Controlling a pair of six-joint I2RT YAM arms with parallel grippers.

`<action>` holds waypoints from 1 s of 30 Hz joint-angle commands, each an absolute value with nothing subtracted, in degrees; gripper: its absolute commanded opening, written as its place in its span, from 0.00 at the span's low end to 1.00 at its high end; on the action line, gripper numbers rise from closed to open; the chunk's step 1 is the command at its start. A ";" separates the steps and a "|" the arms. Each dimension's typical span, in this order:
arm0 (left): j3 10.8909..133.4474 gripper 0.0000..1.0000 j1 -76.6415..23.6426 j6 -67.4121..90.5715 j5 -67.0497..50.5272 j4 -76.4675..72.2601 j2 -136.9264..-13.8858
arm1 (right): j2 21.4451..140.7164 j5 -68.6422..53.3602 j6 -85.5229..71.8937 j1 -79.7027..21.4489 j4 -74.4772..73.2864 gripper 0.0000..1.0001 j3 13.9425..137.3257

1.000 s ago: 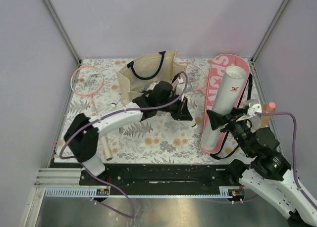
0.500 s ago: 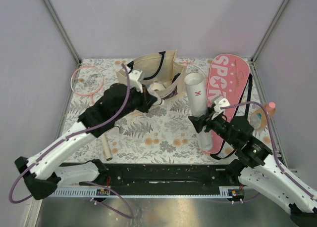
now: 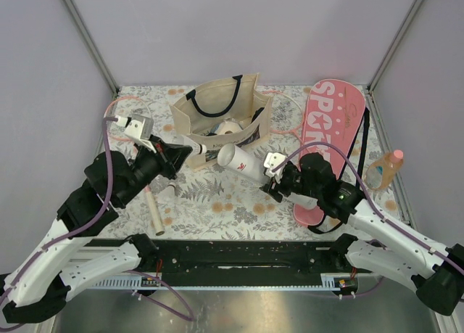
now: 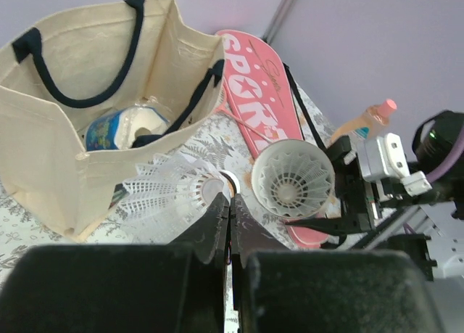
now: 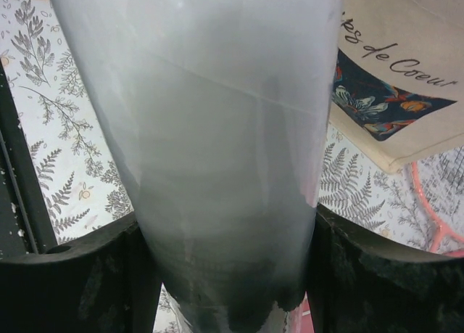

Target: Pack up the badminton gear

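The left gripper (image 4: 228, 204) is clenched on the skirt of the white feather shuttlecock (image 4: 161, 191). It sits just beside the open mouth of the long white tube (image 3: 241, 163), which the right gripper (image 5: 225, 271) grasps, tilted.

The left arm (image 3: 87, 255) and the right arm (image 3: 391, 231) are long white tubes with fat black joints. A thin purple cable (image 3: 107, 151) loops along each one. The left gripper (image 4: 230, 202) and the right gripper (image 3: 272, 179) have flat black fingers (image 5: 80, 275).
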State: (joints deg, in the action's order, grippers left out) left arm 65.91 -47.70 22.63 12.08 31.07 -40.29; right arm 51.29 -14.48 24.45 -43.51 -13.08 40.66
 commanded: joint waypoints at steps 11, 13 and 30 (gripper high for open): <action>67.15 0.00 -47.55 22.59 -7.99 26.72 -42.18 | 51.33 -18.90 31.20 -44.56 -9.14 0.61 41.66; 67.24 0.00 -47.64 22.85 -9.31 26.37 -42.89 | 50.98 -18.63 30.94 -44.82 -8.97 0.61 41.22; 58.89 0.00 -47.55 24.00 -16.00 15.47 -46.67 | 50.28 -18.45 29.79 -45.44 -6.15 0.59 39.73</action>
State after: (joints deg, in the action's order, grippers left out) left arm 59.61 -47.70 24.03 -13.54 21.15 -45.30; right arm 51.37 -17.56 30.11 -44.64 -11.25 39.51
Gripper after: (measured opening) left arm 0.016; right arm 0.720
